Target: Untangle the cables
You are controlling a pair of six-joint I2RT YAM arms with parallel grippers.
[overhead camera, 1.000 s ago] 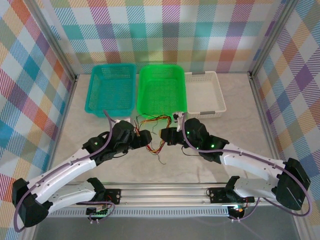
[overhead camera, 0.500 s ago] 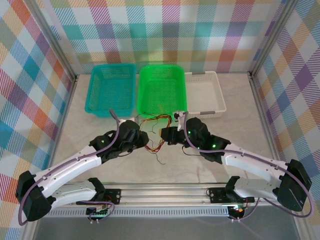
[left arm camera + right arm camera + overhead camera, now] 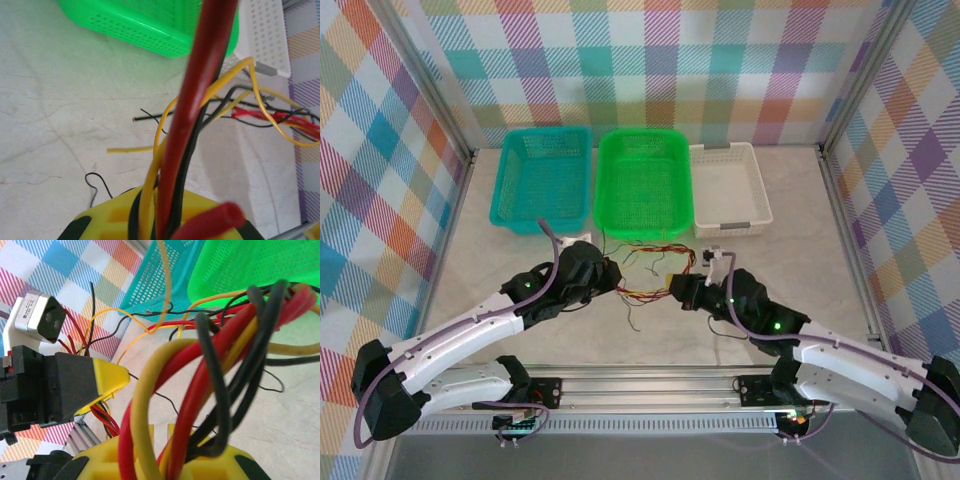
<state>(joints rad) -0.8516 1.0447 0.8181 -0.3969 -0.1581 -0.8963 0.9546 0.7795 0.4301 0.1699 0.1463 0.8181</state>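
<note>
The cables [image 3: 645, 292], thin red, yellow and black wires, stretch as a bundle between my two grippers in front of the green basket, with loose loops [image 3: 655, 255] behind them. My left gripper [image 3: 611, 278] is shut on the bundle's left end. In the left wrist view, red, yellow and black cables [image 3: 192, 100] rise out of its yellow jaws [image 3: 165, 220]. My right gripper [image 3: 680, 290] is shut on the right end. In the right wrist view, a thick knot of cables [image 3: 200, 370] leaves its jaws [image 3: 180, 440], and the left gripper's yellow fingertip [image 3: 107, 380] shows at the left.
A teal basket [image 3: 542, 178], a green basket [image 3: 643, 180] and a white basket [image 3: 730, 188] stand in a row at the back. A loose black wire end [image 3: 634, 318] lies on the table near the bundle. Metal frame posts line both sides.
The left gripper has closed on the cables. The right gripper has pulled back to the right and toward the near edge, drawing the bundle out between the two.
</note>
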